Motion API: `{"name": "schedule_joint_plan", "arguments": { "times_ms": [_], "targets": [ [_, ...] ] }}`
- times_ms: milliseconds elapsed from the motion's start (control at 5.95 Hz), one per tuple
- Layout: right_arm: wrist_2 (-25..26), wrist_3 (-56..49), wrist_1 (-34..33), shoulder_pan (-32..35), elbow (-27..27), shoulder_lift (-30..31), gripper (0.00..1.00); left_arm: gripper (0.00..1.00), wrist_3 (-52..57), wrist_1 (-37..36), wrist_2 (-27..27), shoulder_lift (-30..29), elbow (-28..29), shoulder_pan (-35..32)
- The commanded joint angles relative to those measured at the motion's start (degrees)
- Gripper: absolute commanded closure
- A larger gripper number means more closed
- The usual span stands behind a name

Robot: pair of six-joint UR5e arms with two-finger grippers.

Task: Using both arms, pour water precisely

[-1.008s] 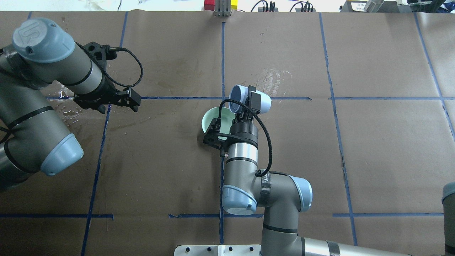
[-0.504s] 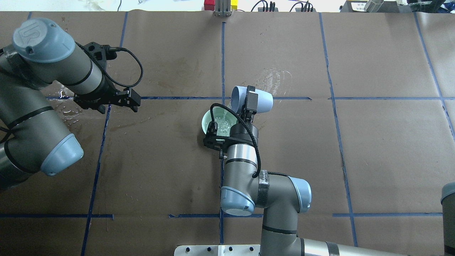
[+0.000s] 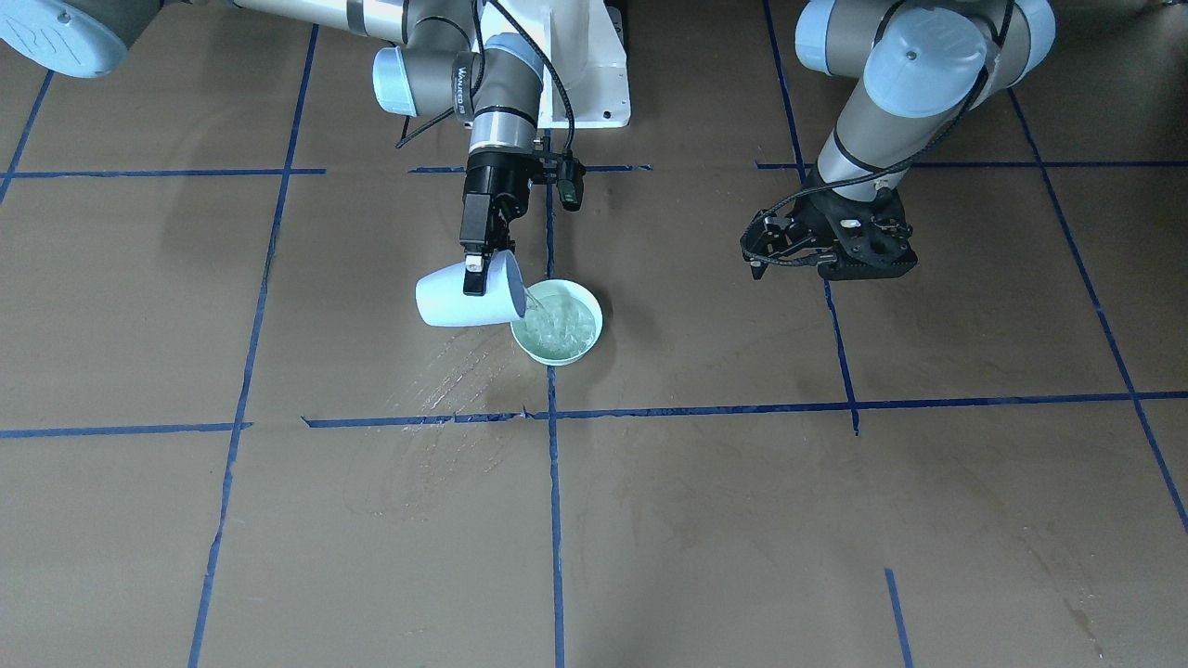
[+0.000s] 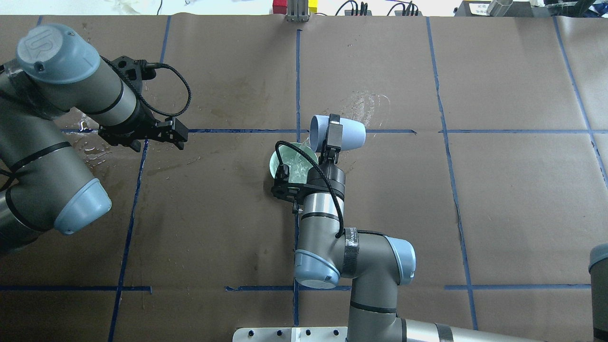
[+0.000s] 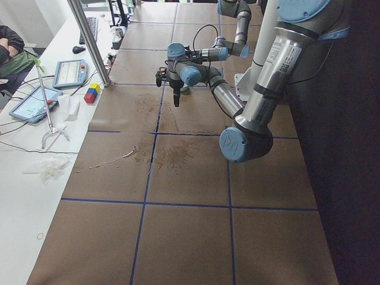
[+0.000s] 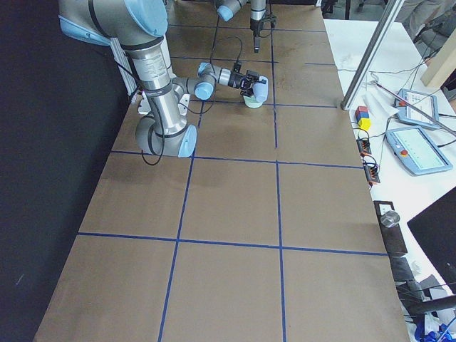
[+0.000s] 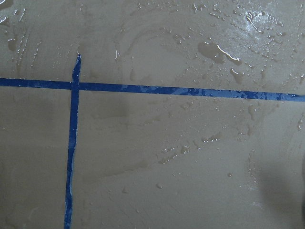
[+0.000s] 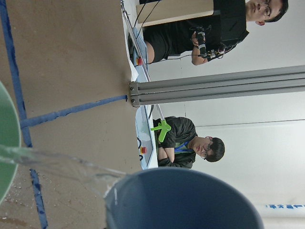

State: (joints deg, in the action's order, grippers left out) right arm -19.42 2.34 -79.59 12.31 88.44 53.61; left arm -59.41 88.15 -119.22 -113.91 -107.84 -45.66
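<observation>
My right gripper (image 3: 478,269) is shut on a light-blue cup (image 3: 459,301), held on its side well above the table. A thin stream of water (image 3: 531,299) runs from the cup's lip into a mint-green bowl (image 3: 587,348), where water (image 3: 555,325) ripples. From overhead, the cup (image 4: 346,134) lies beyond the bowl (image 4: 275,161), which my wrist partly hides. The right wrist view shows the cup's rim (image 8: 186,200), the stream (image 8: 57,164) and the bowl's edge (image 8: 7,157). My left gripper (image 4: 137,135) hangs open and empty over the table, far to the side.
Wet smears (image 4: 365,102) lie beyond the cup, and droplets (image 7: 219,50) lie under the left gripper. The white pedestal (image 3: 594,83) stands at the robot's side. Coloured blocks (image 4: 294,5) and cables sit at the far edge. Operators (image 8: 190,143) sit beyond it.
My right gripper has tipped the cup further toward the bowl. Water now streams out and pools in the bowl, which looked empty a second ago. The left arm has not moved.
</observation>
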Motion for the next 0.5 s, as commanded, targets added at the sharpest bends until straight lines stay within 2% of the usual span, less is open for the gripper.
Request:
{"name": "schedule_joint_plan", "arguments": {
  "times_ms": [0, 336],
  "targets": [
    [0.7, -0.2, -1.3, 0.0, 0.1, -0.1, 1.0, 0.0, 0.0, 0.0, 0.0, 0.0, -0.1, 0.0],
    [1.4, -0.3, -1.8, -0.2, 0.0, 0.0, 1.0, 0.0, 0.0, 0.0, 0.0, 0.0, -0.1, 0.0]
  ]
}}
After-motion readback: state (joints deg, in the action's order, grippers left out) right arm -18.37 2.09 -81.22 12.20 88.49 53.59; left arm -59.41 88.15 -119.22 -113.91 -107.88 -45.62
